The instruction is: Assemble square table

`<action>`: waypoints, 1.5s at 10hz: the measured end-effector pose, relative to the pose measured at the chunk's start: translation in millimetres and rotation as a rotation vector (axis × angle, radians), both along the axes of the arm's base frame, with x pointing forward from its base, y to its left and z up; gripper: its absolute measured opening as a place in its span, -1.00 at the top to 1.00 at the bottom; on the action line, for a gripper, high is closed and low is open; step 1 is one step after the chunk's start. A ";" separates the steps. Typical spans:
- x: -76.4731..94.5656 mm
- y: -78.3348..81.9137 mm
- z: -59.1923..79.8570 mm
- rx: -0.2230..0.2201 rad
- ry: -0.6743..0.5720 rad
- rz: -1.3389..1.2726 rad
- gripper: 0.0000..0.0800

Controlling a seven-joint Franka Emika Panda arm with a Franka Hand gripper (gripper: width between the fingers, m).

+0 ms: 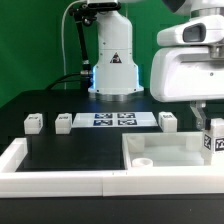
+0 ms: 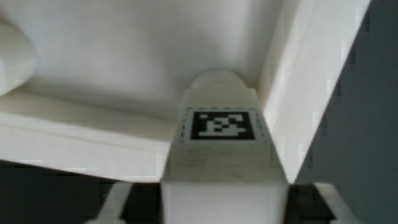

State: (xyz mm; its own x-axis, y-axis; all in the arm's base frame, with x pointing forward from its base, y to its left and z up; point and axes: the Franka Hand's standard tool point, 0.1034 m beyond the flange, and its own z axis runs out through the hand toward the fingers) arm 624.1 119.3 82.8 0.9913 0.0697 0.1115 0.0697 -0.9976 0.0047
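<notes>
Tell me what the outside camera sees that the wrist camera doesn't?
Only the exterior view shows three loose legs, the marker board, the border wall and the robot's base. Only the wrist view shows the tag on the held leg face-on, with a dark finger on each side. Both show the gripper shut on that leg, and the white tray near it.

Glossy white arm [image 1: 114, 50] with black triangle mark, blue-lit base ring [image 1: 93, 78], black cable [image 1: 72, 45], bulky white wrist housing [image 1: 188, 65], dark claw [image 2: 222, 205]
</notes>
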 end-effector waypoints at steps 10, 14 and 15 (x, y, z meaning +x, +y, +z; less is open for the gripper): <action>-2.8 -13.7 -0.2 0.026 0.000 -0.634 0.25; -3.1 -14.0 -0.4 0.028 0.000 -0.661 -0.41; -3.1 -13.9 -0.5 0.028 0.000 -0.661 -0.58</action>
